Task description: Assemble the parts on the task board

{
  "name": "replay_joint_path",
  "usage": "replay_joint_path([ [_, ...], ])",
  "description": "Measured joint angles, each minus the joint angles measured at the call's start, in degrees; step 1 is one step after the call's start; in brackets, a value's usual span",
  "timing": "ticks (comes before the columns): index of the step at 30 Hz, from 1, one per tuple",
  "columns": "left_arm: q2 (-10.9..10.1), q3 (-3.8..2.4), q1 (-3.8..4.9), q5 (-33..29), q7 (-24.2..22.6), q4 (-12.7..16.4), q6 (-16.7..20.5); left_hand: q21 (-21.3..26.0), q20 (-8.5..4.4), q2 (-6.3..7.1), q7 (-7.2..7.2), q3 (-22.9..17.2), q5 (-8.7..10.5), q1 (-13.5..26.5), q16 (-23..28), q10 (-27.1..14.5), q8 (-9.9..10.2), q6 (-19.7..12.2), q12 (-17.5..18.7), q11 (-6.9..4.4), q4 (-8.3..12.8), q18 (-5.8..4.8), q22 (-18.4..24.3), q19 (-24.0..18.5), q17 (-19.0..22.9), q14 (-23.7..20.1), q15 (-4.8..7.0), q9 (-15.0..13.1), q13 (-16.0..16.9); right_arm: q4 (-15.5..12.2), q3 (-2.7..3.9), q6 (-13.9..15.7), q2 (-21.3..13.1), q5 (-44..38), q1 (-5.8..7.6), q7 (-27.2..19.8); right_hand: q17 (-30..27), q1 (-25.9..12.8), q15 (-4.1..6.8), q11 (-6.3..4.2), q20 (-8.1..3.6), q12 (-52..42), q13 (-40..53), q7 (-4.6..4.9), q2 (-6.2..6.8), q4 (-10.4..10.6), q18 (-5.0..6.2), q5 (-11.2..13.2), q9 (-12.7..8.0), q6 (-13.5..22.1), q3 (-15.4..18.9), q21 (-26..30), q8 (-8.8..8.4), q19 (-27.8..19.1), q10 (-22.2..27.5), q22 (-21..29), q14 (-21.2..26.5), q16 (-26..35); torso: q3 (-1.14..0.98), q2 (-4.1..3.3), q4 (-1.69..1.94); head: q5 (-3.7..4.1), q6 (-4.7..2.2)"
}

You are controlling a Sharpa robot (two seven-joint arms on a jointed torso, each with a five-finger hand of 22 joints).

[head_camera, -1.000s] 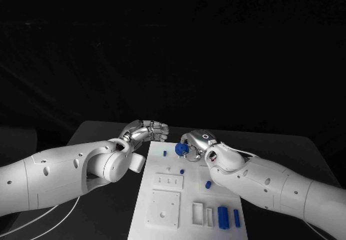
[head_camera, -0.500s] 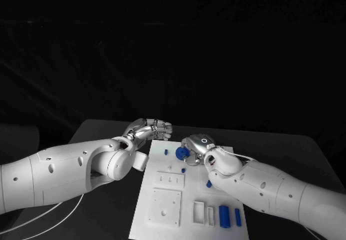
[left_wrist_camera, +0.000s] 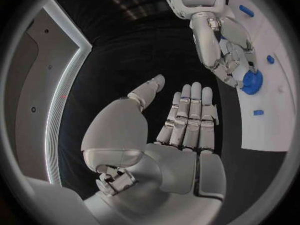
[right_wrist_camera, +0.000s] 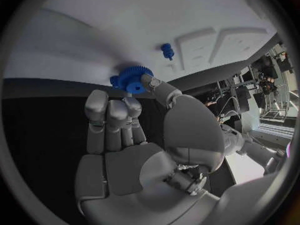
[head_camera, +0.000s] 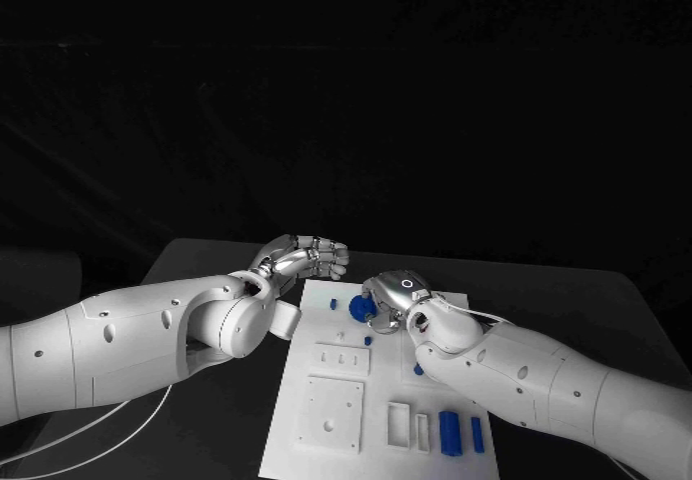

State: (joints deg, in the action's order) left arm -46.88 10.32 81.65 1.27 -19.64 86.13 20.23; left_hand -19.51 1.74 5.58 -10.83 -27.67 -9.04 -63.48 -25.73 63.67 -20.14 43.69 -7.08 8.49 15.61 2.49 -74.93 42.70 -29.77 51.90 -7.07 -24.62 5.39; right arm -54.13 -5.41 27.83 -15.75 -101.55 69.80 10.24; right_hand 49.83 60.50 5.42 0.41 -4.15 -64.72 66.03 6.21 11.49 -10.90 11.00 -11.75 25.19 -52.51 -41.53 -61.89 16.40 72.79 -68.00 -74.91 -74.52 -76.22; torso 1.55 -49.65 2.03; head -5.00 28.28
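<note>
Black table (head_camera: pixel 577 300), matt, bearing one white rectangular task board (head_camera: pixel 335 360) at its middle, long axis running near to far. Right hand (head_camera: pixel 387 297), silver, many-fingered, on a white arm entering from the right: positioned over the far end of the board, fingers curled and pinching a blue toothed gear wheel (head_camera: pixel 362 307) between thumb and fingertips; in the right wrist view the gear (right_wrist_camera: pixel 130 78) sits at the fingertips just against the white board surface (right_wrist_camera: pixel 75 40), though whether it touches the board cannot be told. Left hand (head_camera: pixel 300 260), silver, on a white arm entering from the left: placed off the board's far left corner, over the black table, holding nothing; the left wrist view shows its fingers (left_wrist_camera: pixel 189 116) extended side by side with the thumb set apart, palm empty, while the right hand (left_wrist_camera: pixel 226 50) with the gear (left_wrist_camera: pixel 252 81) lies beyond it. Parts on the board: one small blue peg (head_camera: pixel 333 304) near the far edge, just left of the gear; one small blue piece (head_camera: pixel 365 341) just to the near side of the gear; one further blue piece (head_camera: pixel 417 369) partly hidden by the right arm; two long blue blocks (head_camera: pixel 449 432) and (head_camera: pixel 476 434) standing side by side at the near right corner. Board fittings: raised white square plate (head_camera: pixel 329 414) at near left, a smaller white plate (head_camera: pixel 342 358) beyond it, and two narrow white slotted frames (head_camera: pixel 397 423) left of the blue blocks.
</note>
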Motion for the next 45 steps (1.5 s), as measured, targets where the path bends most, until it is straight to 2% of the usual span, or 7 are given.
replay_joint_path([
  [8,0.13,0.01,0.08,-0.01,0.01,-0.08,0.0,0.0,0.0,0.0,0.0,0.0,0.0,0.0,0.0,0.0,0.0,0.0,0.0,0.0,0.0,0.0,0.01,0.0,0.01,0.0,0.0,0.0,0.0,0.8,-0.17,-0.05,0.5,0.11,-0.08,-0.03,-0.01,0.0,0.0,0.0,-0.16,0.0,-0.09,0.01,0.0,0.17,0.0,0.75,-0.03,0.01,0.17,0.0,-0.18,-0.16,0.0,0.0,0.0,0.0,-0.02,0.02,-0.04,-0.01,0.11],
  [14,0.17,0.01,0.1,-0.01,0.01,-0.12,0.0,0.0,0.0,0.0,0.0,0.0,0.0,0.0,0.0,0.0,0.0,0.0,0.0,0.0,0.0,0.0,0.01,0.0,0.01,0.0,0.0,0.0,0.0,0.99,-0.19,-0.06,0.74,0.22,-0.1,-0.03,0.04,-0.26,0.0,0.13,-0.16,0.0,-0.23,0.63,0.26,0.17,0.0,0.93,-0.26,0.62,0.18,0.0,-0.32,-0.15,0.13,0.0,0.0,0.23,-0.04,0.03,-0.03,0.12,0.05],
  [20,0.16,0.01,0.13,-0.01,0.03,-0.13,0.0,0.0,0.0,0.0,0.0,0.0,0.0,0.0,0.0,0.0,0.0,0.0,0.0,0.0,0.0,0.0,0.01,0.0,-0.04,0.0,0.0,0.0,0.0,1.05,-0.21,-0.28,0.8,0.56,-0.11,-0.08,0.04,0.09,-0.01,0.54,-0.16,0.0,-0.45,1.64,0.67,0.33,0.0,2.98,-0.73,1.72,0.33,0.0,-1.53,-0.15,0.54,0.0,0.0,0.46,-0.05,0.05,-0.04,0.05,0.05],
  [22,0.16,0.01,0.16,-0.01,0.04,-0.13,0.0,0.0,0.0,0.0,0.0,0.0,0.0,0.0,0.0,0.0,0.0,0.0,0.0,0.0,0.0,0.0,0.01,0.0,-0.04,0.0,0.0,0.0,0.0,1.0,-0.22,-0.37,0.82,0.68,-0.13,-0.12,0.03,-0.09,-0.01,0.93,-0.24,0.0,-0.47,1.67,0.98,0.21,0.0,3.1,-0.93,2.91,0.76,0.0,-2.03,-0.07,0.95,0.0,-0.01,0.55,-0.05,0.05,-0.04,0.01,0.11],
  [26,0.16,0.01,0.18,-0.01,0.05,-0.15,0.0,0.0,0.0,0.0,0.0,0.0,0.0,0.0,0.0,0.0,0.0,0.0,0.21,0.0,0.0,-0.01,0.02,0.0,-0.04,0.0,0.0,0.0,0.0,0.97,-0.23,-0.56,0.84,0.85,-0.14,-0.13,0.1,0.08,-0.01,0.69,-0.25,0.0,-0.57,1.27,1.27,-0.08,0.0,3.14,-1.05,4.26,1.05,0.0,-2.12,-0.05,0.71,0.0,-0.01,0.67,-0.05,0.05,-0.04,-0.04,0.14],
  [38,0.13,0.01,0.21,-0.01,0.05,-0.2,0.0,0.0,0.0,0.23,0.0,0.0,0.0,0.23,0.0,-0.21,0.0,0.0,0.21,0.21,0.0,0.0,0.02,0.0,-0.03,0.0,0.0,0.0,-0.06,0.9,-0.23,-1.42,0.71,1.37,-0.14,-0.18,0.15,0.08,-0.01,0.6,-0.43,0.0,-0.7,1.27,1.27,-0.08,0.0,3.59,-1.05,4.27,1.68,0.0,-2.12,-0.17,0.63,0.0,-0.01,0.67,-0.09,0.05,-0.07,-0.08,0.15],
  [45,-0.04,0.01,0.22,-0.01,0.05,-0.6,0.0,0.0,0.0,0.23,0.0,0.0,0.0,0.23,0.0,-0.21,0.0,0.0,0.21,0.21,0.0,-0.01,0.03,0.0,-0.08,0.0,0.0,0.0,-0.05,-1.61,-0.23,-0.66,-1.49,2.77,-0.07,-0.69,0.15,0.08,-0.01,0.6,-0.43,0.0,-0.76,1.27,1.27,-0.07,0.0,3.59,-0.94,4.27,2.0,0.0,-2.11,-0.18,0.63,0.0,-0.01,0.89,-0.13,0.07,-0.09,-0.12,-0.04],
])
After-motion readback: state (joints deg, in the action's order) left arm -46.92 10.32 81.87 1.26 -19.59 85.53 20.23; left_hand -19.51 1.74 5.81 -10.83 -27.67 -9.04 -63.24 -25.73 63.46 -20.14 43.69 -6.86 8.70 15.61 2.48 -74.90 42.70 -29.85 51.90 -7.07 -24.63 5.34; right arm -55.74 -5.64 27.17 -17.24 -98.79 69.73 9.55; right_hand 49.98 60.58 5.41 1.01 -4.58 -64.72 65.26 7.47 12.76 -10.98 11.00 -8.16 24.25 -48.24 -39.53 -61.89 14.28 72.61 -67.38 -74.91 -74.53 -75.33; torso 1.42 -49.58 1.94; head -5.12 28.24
